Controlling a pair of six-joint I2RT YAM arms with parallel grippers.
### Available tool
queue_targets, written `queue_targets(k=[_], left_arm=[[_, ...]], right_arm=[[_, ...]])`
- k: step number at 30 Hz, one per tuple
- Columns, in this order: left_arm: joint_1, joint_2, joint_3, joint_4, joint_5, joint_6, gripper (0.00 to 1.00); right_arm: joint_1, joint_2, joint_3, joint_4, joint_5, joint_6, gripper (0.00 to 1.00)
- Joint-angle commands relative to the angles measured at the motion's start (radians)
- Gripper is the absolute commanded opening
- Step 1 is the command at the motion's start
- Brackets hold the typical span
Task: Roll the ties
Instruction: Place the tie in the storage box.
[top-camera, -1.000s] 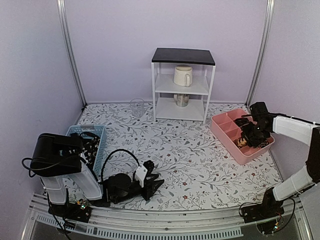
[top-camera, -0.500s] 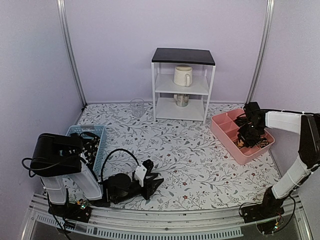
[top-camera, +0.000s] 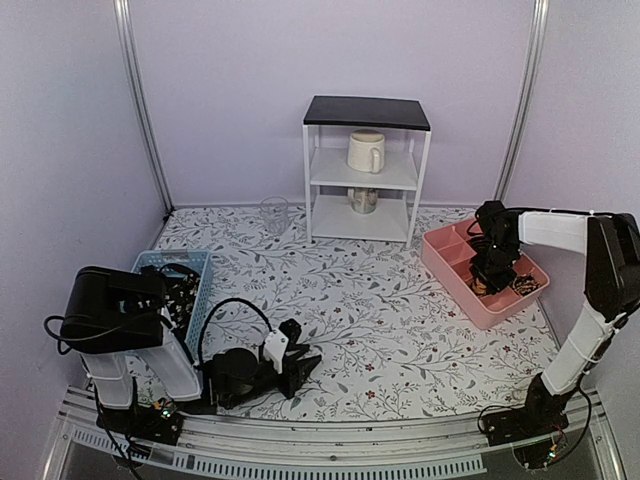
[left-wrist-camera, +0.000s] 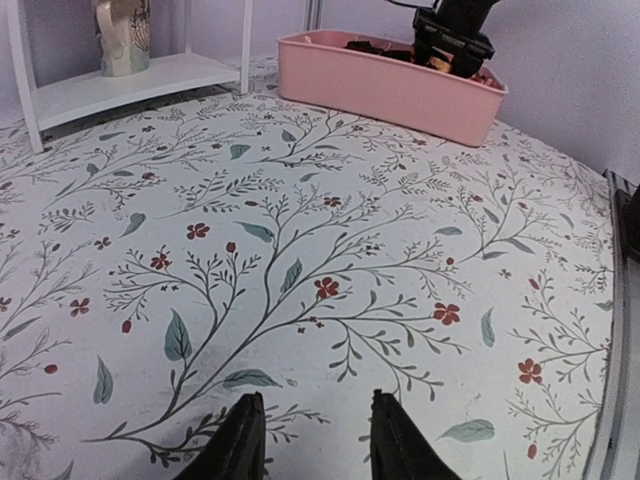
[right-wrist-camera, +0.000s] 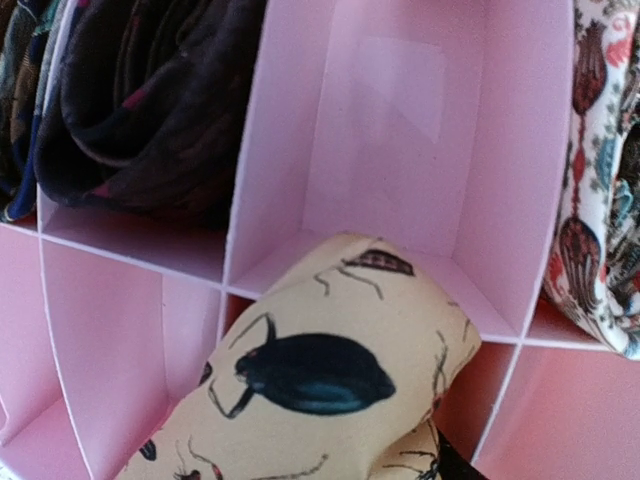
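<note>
The right gripper (top-camera: 492, 272) hangs over the tray (top-camera: 450, 262), a rolled cream tie (right-wrist-camera: 330, 400) directly beneath it, its hold impossible to tell. A dark tie (right-wrist-camera: 140, 90) lies beyond. The left gripper (left-wrist-camera: 315, 445), jaws parted and empty, sits low over the table (top-camera: 380, 300).

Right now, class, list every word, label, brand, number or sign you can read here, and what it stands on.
No readable text in any view.
Cream mug on the white shelf: no lettering visible.
Tan tie in the pink tray: beetle pictures only, no words.
Tablecloth: leaves and flowers only.
</note>
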Motion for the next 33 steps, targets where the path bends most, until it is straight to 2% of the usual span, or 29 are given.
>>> queue_targets(k=[1,15,19,28,33], left_arm=[[-0.013,-0.008,-0.018,0.046,-0.023,0.014,0.36],[-0.012,0.004,-0.044,0.092,-0.035,0.02,0.37],[-0.012,0.007,-0.047,0.096,-0.039,0.02,0.38],[-0.012,0.012,-0.045,0.098,-0.051,0.028,0.38],[-0.011,0.009,-0.046,0.1,-0.057,0.037,0.38]], right_arm=[[0.009,0.042,0.036,-0.127,0.025,0.009,0.46],[0.009,0.035,0.123,-0.213,0.04,0.011,0.56],[0.009,0.043,0.103,-0.189,0.027,0.016,0.55],[0.012,0.096,0.052,-0.115,-0.018,0.047,0.45],[0.011,0.1,0.061,-0.129,-0.018,0.061,0.48]])
